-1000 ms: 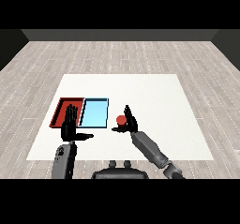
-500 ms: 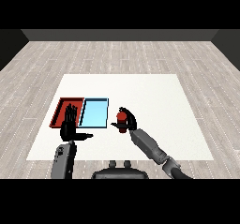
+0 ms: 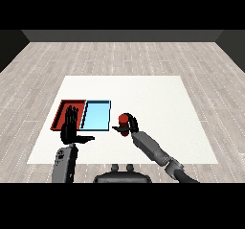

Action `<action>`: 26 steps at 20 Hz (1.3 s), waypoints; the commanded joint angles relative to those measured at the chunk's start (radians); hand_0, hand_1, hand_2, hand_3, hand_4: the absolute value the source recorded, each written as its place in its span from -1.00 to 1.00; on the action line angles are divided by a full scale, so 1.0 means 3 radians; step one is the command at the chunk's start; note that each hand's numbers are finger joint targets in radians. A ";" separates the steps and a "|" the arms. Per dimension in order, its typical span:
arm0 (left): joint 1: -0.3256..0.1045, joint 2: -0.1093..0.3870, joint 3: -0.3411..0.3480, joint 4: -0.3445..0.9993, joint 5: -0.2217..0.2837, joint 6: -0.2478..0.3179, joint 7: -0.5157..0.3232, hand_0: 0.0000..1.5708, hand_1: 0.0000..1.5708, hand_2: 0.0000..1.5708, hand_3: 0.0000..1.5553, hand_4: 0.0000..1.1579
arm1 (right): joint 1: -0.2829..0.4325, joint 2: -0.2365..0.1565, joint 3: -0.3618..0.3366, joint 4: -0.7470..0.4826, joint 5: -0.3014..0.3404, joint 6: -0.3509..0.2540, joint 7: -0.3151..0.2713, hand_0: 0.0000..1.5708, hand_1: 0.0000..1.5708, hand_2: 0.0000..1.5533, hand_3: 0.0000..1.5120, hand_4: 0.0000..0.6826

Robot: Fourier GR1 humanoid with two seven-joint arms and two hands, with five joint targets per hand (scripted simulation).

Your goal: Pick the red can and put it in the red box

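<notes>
The red can (image 3: 123, 120) stands on the white table just right of the light blue tray (image 3: 96, 115). My right hand (image 3: 130, 125) is curled round it, with fingers and thumb wrapping its middle so that red shows above and below the hand. The red tray (image 3: 63, 111) lies left of the blue one. My left hand (image 3: 71, 129) is held upright with straight fingers over the near edge of the red tray, covering part of it and holding nothing.
The white table (image 3: 158, 103) spreads wide to the right and behind the trays. Its near edge runs just below both hands. Grey plank floor surrounds it.
My right hand has moved left onto the can and its fingers have curled round it. The left hand has stayed where it was.
</notes>
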 commanded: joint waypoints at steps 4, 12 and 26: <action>0.0010 -0.0013 -0.0004 0.0120 -0.0048 0.0009 -0.0073 -1.00 -1.00 -1.00 -1.00 -1.00 | 0.0163 0.0000 -0.0094 -0.0091 0.0270 -0.0003 0.0212 0.95 0.95 0.89 0.87 0.60; -0.0039 -0.0051 -0.0078 0.0044 -0.0087 0.0062 0.0002 -1.00 -1.00 -1.00 -1.00 -1.00 | 0.0050 0.0000 0.0042 -0.0298 0.0228 -0.0278 -0.0050 0.96 0.96 0.89 0.84 0.70; -0.0154 -0.0129 -0.0469 -0.0195 -0.0119 0.0119 0.0365 -1.00 -1.00 -1.00 -1.00 -1.00 | 0.0459 -0.0573 -0.0045 -0.2277 0.0852 -0.0710 0.0489 0.93 0.93 0.89 0.86 0.88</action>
